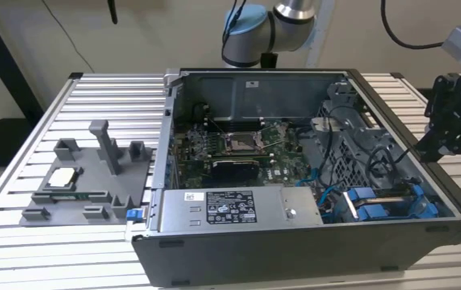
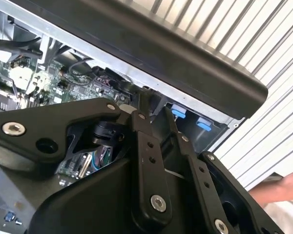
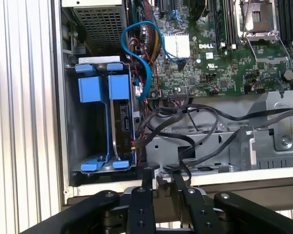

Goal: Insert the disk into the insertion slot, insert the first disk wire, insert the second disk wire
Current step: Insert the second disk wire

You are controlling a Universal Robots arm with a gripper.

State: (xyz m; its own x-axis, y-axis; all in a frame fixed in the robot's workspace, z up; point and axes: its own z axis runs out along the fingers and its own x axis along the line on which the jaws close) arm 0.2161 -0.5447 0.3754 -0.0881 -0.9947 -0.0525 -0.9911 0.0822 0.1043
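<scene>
1. Gripper (image 3: 162, 174): black, two fingers (image 3: 146, 181), tips a little apart, nothing clamped btwn them. In the exterior view it hangs at that view's right, just outside the rim of the open PC case (image 1: 311, 254), off the table (image 1: 20, 241). Finger ends are hard to make out there. In both wrist views the tips sit over the case rim, not touching any part.

2. Insertion slot (image 3: 71, 122): grey metal bay w/ blue plastic pieces, in the case corner nearest the gripper, beside the perforated cage (image 3: 100, 24). Two side-by-side compartments. The one next to the case wall looks hollow, though its floor is in shadow.

3. Disk (image 3: 122, 119): a dark flat unit stands on edge in the compartment on the motherboard (image 3: 219, 53) side, btwn blue carrier rails. Only its connector edge shows, label hidden, so ID is probable, not certain. In the exterior view the bay interior is too dark to confirm.

4. Wires: blue cable (image 3: 147, 53) loops from the board down to the disk's connector edge. Cannot tell whether its end is seated. Black cable bundle (image 3: 195, 119) lies across the metal bracket next to the bay, ends hidden behind the bracket and fingers.

5. Other: labelled power-supply box (image 1: 230, 208) along the case's near wall. Grey fixture tray (image 1: 85, 175) on the table at the exterior view's left, close beside the case. In the second wrist view a person's hand (image 2: 278, 191) is cut off at the frame edge, and gripper links block most of the case interior
</scene>
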